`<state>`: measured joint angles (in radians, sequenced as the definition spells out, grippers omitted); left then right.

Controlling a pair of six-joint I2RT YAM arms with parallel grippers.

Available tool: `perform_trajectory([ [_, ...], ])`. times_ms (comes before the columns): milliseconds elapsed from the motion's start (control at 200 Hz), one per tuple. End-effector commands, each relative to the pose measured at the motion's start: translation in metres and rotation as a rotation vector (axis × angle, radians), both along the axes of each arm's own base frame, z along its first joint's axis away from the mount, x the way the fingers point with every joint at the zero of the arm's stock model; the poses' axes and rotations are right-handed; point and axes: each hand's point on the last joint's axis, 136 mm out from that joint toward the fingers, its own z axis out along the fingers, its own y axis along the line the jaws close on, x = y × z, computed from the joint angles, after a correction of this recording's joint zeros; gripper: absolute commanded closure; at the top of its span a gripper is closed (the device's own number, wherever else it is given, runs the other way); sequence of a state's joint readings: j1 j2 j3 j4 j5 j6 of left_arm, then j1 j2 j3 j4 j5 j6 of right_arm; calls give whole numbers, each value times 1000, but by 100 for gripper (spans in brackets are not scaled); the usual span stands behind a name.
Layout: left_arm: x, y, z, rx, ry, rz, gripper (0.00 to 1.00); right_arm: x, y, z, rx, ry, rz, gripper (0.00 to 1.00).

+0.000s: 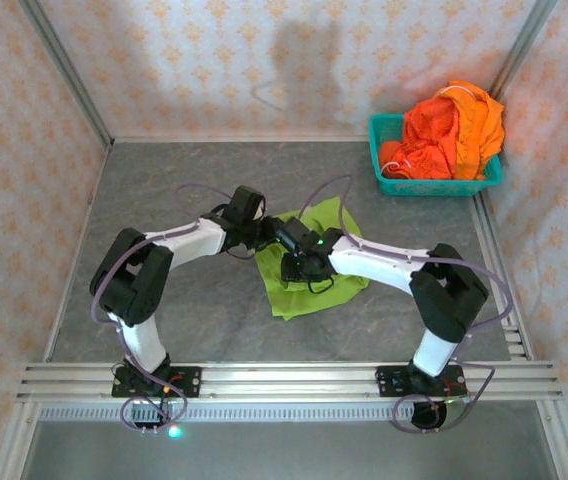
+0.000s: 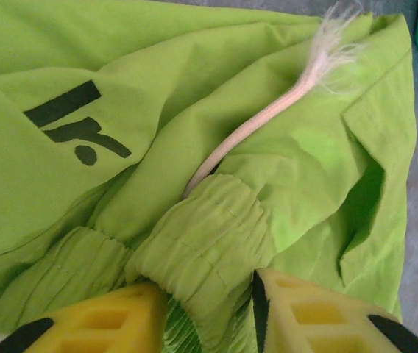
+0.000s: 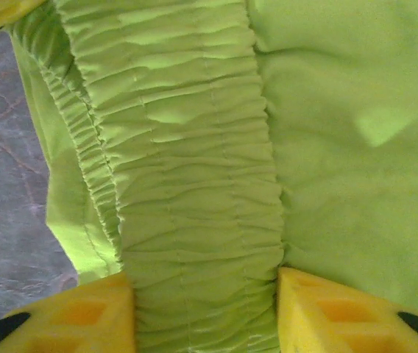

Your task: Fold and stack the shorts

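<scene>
early: left gripper (image 2: 209,312) and right gripper (image 3: 205,312) both closing on lime green cloth shorts (image 1: 299,295) at waistband, fold unfinished; bright orange cloth shorts (image 1: 454,130) piled in far-right teal plastic basket (image 1: 434,187).

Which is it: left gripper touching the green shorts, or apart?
Touching. Left wrist view shows the waistband of the green shorts between the closing yellow fingers of the left gripper.
</scene>
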<state>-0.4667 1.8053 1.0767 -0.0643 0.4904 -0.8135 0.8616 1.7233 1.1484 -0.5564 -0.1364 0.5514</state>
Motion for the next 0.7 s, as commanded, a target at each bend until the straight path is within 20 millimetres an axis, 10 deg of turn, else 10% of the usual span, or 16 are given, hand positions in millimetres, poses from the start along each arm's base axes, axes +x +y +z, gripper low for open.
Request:
perform_trajectory([
  [0,14,-4,8,4,-43,14,77,7,-5,-4,-55,-23,-30,70],
  [95,18,-5,8,21,-41,10,92,7,-7,-3,-68,-21,-27,91],
  [270,30,-15,41,10,-90,-25,100,11,-14,24,-112,-61,9,100],
  [510,37,-16,124,26,-212,-72,100,14,-26,101,-115,-175,57,100],
  [696,19,-1,121,75,-214,-71,100,-1,-15,95,-41,-96,61,96],
])
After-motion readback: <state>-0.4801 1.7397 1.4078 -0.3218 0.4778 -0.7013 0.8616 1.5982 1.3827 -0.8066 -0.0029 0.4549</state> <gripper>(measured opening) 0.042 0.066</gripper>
